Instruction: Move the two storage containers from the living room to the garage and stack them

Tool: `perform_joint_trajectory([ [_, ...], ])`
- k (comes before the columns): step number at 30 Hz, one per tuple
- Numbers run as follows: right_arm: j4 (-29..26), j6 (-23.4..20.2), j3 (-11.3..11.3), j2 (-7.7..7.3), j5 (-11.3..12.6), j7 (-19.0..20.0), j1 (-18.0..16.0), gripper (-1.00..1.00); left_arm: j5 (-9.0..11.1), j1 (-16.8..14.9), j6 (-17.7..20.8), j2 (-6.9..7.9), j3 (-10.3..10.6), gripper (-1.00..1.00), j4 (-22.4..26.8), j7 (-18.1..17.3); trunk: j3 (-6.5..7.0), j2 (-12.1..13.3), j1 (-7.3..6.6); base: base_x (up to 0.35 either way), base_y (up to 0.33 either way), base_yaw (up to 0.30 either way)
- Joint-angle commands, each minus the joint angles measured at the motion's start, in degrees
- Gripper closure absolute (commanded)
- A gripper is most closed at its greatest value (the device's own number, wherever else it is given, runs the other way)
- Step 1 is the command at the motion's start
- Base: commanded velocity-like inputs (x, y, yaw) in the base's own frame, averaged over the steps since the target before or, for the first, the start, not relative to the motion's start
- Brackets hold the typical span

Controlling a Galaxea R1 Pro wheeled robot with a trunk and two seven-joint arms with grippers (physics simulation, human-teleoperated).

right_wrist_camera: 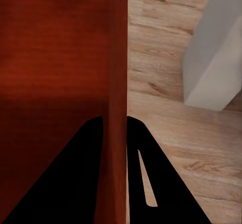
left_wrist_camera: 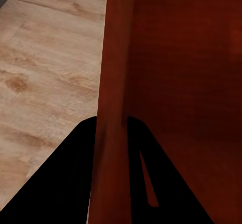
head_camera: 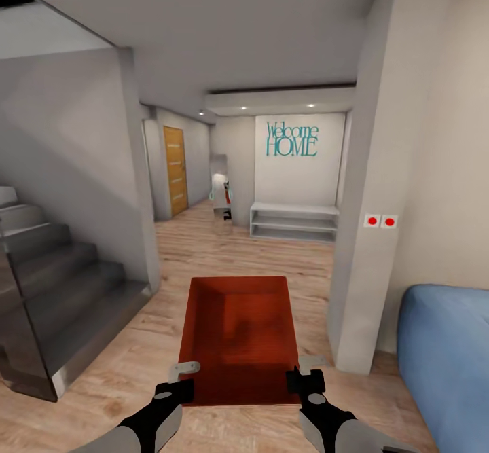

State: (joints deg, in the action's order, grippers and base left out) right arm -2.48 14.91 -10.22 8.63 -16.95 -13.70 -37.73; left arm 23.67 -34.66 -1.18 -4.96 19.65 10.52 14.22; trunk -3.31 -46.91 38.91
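So I've got one storage container point(head_camera: 239, 334) up in front of me, carried between both arms over the light wood plank floor point(head_camera: 129, 365). My left gripper point(head_camera: 178, 379) is pinched onto the near left wall of the box, and from the left wrist camera you can see that wall point(left_wrist_camera: 112, 108) running straight up between my two black fingers point(left_wrist_camera: 65, 183), one outside and one inside. Same deal on the other side: my right gripper point(head_camera: 304, 378) is clamped on the near right wall, fingers point(right_wrist_camera: 151, 183) straddling the red-orange edge point(right_wrist_camera: 117, 103). The box sits level, open top up, nothing in it. Ahead of me is a hallway with a teal "Welcome HOME" sign point(head_camera: 292, 139) on the far wall, a low white shelf point(head_camera: 294, 221) under it, and a wood-panelled door point(head_camera: 174, 170) off to the left. Grey stairs point(head_camera: 51, 283) are beside me on the left, a white pillar point(head_camera: 367, 202) on the right, and a corner of the blue sofa point(head_camera: 445, 365) just past it.
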Motion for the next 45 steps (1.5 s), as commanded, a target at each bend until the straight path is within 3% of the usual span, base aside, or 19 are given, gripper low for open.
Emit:
perform_joint_trajectory([
  [1, 0.1, 0.2, -2.0, -0.02, -0.2, -0.4, -0.1, 1.00, 0.2, -0.1, 0.0, 0.06, 0.0, 1.00, 0.2, 0.5, -0.09, -0.1, 0.05, 0.322, 0.000, 0.000],
  [45, 0.1, 0.2, -2.0, -0.09, -0.2, -0.3, -0.1, 1.00, 0.2, -0.1, 0.0, 0.06, 0.0, 1.00, 0.2, 0.5, -0.01, -0.1, 0.05, 0.322, 0.037, 0.024],
])
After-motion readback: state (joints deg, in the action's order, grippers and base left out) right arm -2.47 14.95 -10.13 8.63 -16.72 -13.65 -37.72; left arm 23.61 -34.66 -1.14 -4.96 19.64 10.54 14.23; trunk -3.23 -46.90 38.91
